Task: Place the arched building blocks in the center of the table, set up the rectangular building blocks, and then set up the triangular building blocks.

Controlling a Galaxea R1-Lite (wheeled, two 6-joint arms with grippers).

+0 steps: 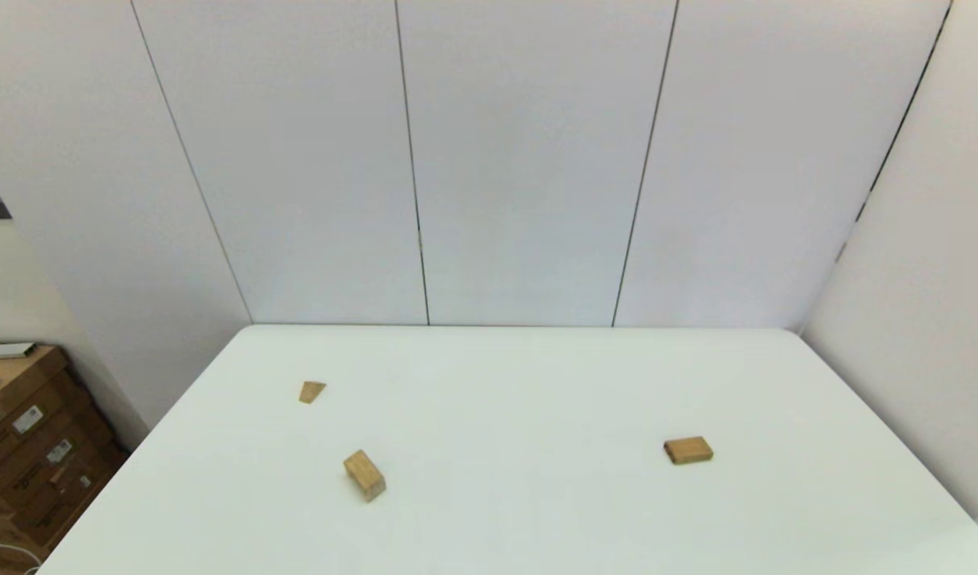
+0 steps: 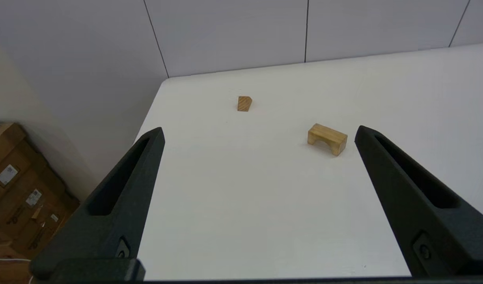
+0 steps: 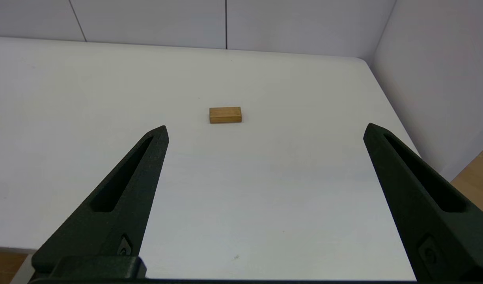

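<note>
both pincers (image 2: 259, 132) (image 3: 265, 130) hang spread wide above the table (image 1: 536, 519).

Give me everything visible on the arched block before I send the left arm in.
The arched block is a chunky piece of light-brown wood with visible grain and a shallow arch cut through its underside, leaving two short legs. It stands upright on those legs on the white table, in the near-left part, well off centre. Its long axis runs diagonally to the table's edges. Nothing touches it; the triangular block lies apart, farther back. The open left gripper is short of it.
</note>
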